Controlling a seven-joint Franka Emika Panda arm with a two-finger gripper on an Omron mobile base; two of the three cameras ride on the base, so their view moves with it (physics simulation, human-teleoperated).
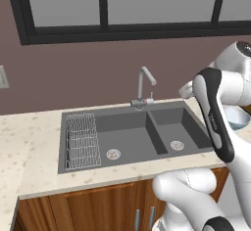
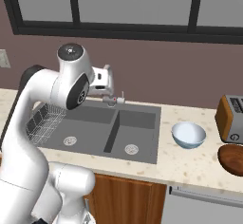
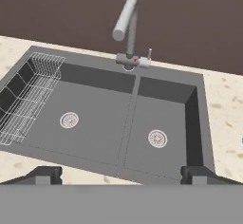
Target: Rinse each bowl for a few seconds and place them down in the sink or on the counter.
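The sink (image 3: 109, 118) sat sunk in the counter (image 2: 190, 163), two dark basins side by side, each with a silver drain at its floor, and both basins lay bare of dishes. A wire rack (image 3: 28, 97) stood along the far left wall of the bigger basin, likely there to take wet things. The tap (image 3: 127, 26) rose from the back rim right over the divider, its spout pointing forward, so it could swing to serve either basin; no water showed running from it.

One bowl (image 2: 188, 135) stood upright on the counter just right of the sink, between the sink's edge and a toaster (image 2: 231, 118), with a brown wooden dish (image 2: 232, 159) near it toward the front. In the left base view the same bowl (image 1: 238, 119) peeked out from behind the arm. It was dry ground, not under the tap, so the rinsing looked not yet started for this one. I could see a second bowl, the brown wooden dish.

The gripper (image 3: 121, 174) hung well above the sink's front rim, looking down over both basins, its jaws spread wide and holding nothing; the two tips stood far apart at the bottom of the hand view. It was aimed at the sink rather than the bowl, so the next move would probably call for a swing to the right and a descent over the bowl's rim
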